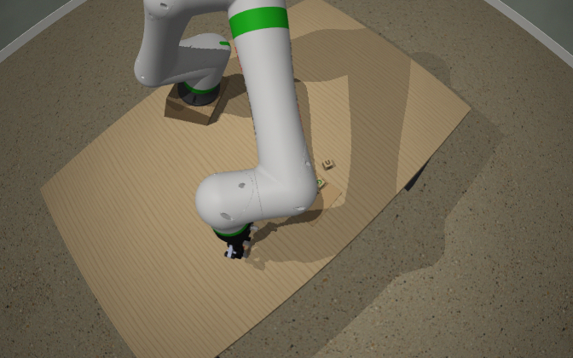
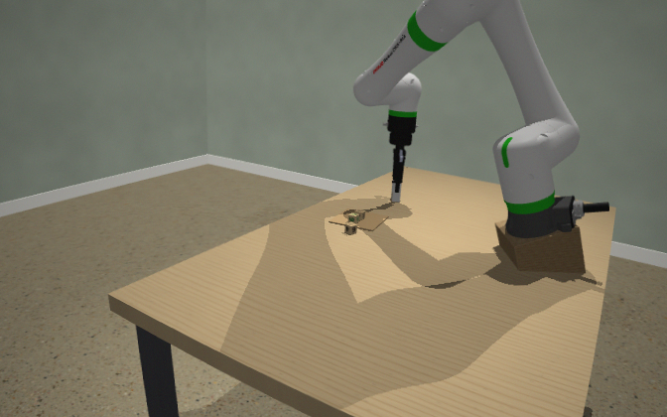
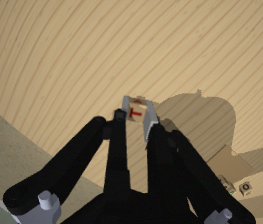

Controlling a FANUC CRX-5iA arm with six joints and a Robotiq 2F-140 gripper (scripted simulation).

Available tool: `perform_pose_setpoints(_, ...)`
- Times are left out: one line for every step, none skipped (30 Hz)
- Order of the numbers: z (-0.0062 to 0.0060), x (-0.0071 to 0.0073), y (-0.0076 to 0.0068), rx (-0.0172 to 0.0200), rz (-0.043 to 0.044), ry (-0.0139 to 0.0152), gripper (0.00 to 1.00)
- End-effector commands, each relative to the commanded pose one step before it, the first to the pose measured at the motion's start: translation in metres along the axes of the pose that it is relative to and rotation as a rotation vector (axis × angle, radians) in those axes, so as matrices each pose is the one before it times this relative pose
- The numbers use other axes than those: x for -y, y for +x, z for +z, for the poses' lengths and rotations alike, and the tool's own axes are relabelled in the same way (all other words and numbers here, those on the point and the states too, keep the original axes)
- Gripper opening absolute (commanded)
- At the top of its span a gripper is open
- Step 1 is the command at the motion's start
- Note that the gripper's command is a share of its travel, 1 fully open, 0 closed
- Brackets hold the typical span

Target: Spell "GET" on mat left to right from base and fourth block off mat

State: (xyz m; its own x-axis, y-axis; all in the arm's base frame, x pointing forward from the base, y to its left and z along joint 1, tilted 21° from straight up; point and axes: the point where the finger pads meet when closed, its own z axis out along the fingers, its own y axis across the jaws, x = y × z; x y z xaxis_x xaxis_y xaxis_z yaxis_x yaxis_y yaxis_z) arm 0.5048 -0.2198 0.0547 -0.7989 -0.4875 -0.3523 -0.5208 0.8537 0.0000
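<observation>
My gripper (image 1: 237, 253) (image 2: 395, 197) (image 3: 135, 106) points straight down at the table and is shut on a small wooden block with a red letter, seemingly a T (image 3: 136, 111). The block sits on the table top, off the mat. The thin brown mat (image 1: 332, 196) (image 2: 373, 222) (image 3: 226, 160) lies some way to the side. A block with a green letter (image 1: 320, 182) (image 2: 355, 214) lies on the mat's edge, partly hidden by the arm in the top view. Another block with a dark letter (image 1: 328, 164) (image 2: 349, 229) lies on the table just off the mat. A fourth block is hidden.
The robot's base on its wooden plinth (image 1: 193, 108) (image 2: 546, 251) stands at the table's far side. The arm's elbow (image 1: 253, 195) is raised high above the table. The table edge (image 2: 181, 326) is far from the gripper.
</observation>
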Motion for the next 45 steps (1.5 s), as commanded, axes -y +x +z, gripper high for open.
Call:
perform_pose_setpoints(-0.00007,0.00012,-0.00002,0.00008,0.00012,0.00020,0.13)
perform_pose_setpoints(0.00000,0.00000,0.00000,0.00000,0.00000,0.00000,0.13)
perform_pose_setpoints(0.00000,0.00000,0.00000,0.00000,0.00000,0.00000,0.13)
perform_pose_setpoints(0.00000,0.00000,0.00000,0.00000,0.00000,0.00000,0.13)
perform_pose_setpoints(-0.00007,0.00000,0.00000,0.00000,0.00000,0.00000,0.13)
perform_pose_setpoints(-0.00044,0.00000,0.00000,0.00000,0.00000,0.00000,0.13)
perform_pose_setpoints(-0.00109,0.00000,0.00000,0.00000,0.00000,0.00000,0.13)
perform_pose_setpoints(-0.00194,0.00000,0.00000,0.00000,0.00000,0.00000,0.13)
perform_pose_setpoints(-0.00291,0.00000,0.00000,0.00000,0.00000,0.00000,0.13)
perform_pose_setpoints(-0.00396,0.00000,0.00000,0.00000,0.00000,0.00000,0.13)
perform_pose_setpoints(-0.00501,0.00000,0.00000,0.00000,0.00000,0.00000,0.13)
perform_pose_setpoints(-0.00590,0.00000,0.00000,0.00000,0.00000,0.00000,0.13)
perform_pose_setpoints(-0.00665,0.00000,0.00000,0.00000,0.00000,0.00000,0.13)
perform_pose_setpoints(0.00000,0.00000,0.00000,0.00000,0.00000,0.00000,0.13)
perform_pose_setpoints(0.00000,0.00000,0.00000,0.00000,0.00000,0.00000,0.13)
perform_pose_setpoints(-0.00724,0.00000,0.00000,0.00000,0.00000,0.00000,0.13)
perform_pose_setpoints(-0.00762,0.00000,0.00000,0.00000,0.00000,0.00000,0.13)
perform_pose_setpoints(-0.00780,0.00000,0.00000,0.00000,0.00000,0.00000,0.13)
perform_pose_setpoints(-0.00776,0.00000,0.00000,0.00000,0.00000,0.00000,0.13)
perform_pose_setpoints(-0.00752,0.00000,0.00000,0.00000,0.00000,0.00000,0.13)
perform_pose_setpoints(-0.00707,0.00000,0.00000,0.00000,0.00000,0.00000,0.13)
perform_pose_setpoints(-0.00645,0.00000,0.00000,0.00000,0.00000,0.00000,0.13)
perform_pose_setpoints(-0.00567,0.00000,0.00000,0.00000,0.00000,0.00000,0.13)
perform_pose_setpoints(-0.00478,0.00000,0.00000,0.00000,0.00000,0.00000,0.13)
perform_pose_setpoints(-0.00382,0.00000,0.00000,0.00000,0.00000,0.00000,0.13)
perform_pose_setpoints(-0.00284,0.00000,0.00000,0.00000,0.00000,0.00000,0.13)
perform_pose_setpoints(-0.00190,0.00000,0.00000,0.00000,0.00000,0.00000,0.13)
perform_pose_setpoints(-0.00107,0.00000,0.00000,0.00000,0.00000,0.00000,0.13)
perform_pose_setpoints(-0.00043,0.00000,0.00000,0.00000,0.00000,0.00000,0.13)
perform_pose_setpoints(-0.00007,0.00000,0.00000,0.00000,0.00000,0.00000,0.13)
perform_pose_setpoints(0.00000,0.00000,0.00000,0.00000,0.00000,0.00000,0.13)
perform_pose_setpoints(0.00000,0.00000,0.00000,0.00000,0.00000,0.00000,0.13)
perform_pose_setpoints(0.00000,0.00000,0.00000,0.00000,0.00000,0.00000,0.13)
perform_pose_setpoints(0.00000,0.00000,0.00000,0.00000,0.00000,0.00000,0.13)
perform_pose_setpoints(0.00000,0.00000,0.00000,0.00000,0.00000,0.00000,0.13)
perform_pose_setpoints(0.00000,0.00000,0.00000,0.00000,0.00000,0.00000,0.13)
perform_pose_setpoints(0.00000,0.00000,0.00000,0.00000,0.00000,0.00000,0.13)
perform_pose_setpoints(0.00000,0.00000,0.00000,0.00000,0.00000,0.00000,0.13)
perform_pose_setpoints(0.00001,-0.00056,-0.00053,-0.00017,-0.00356,-0.00003,0.13)
perform_pose_setpoints(0.00007,-0.00342,-0.00323,-0.00101,-0.02181,-0.00020,0.13)
perform_pose_setpoints(0.00013,-0.00780,-0.00749,-0.00216,-0.05041,-0.00045,0.13)
perform_pose_setpoints(0.00010,-0.01112,-0.01122,-0.00278,-0.07438,-0.00063,0.13)
perform_pose_setpoints(0.00001,-0.00243,-0.00274,-0.00058,-0.01737,-0.00014,0.13)
perform_pose_setpoints(0.00000,-0.00393,-0.00451,-0.00089,-0.02849,-0.00022,0.13)
perform_pose_setpoints(-0.00002,-0.00460,-0.00545,-0.00098,-0.03413,-0.00024,0.13)
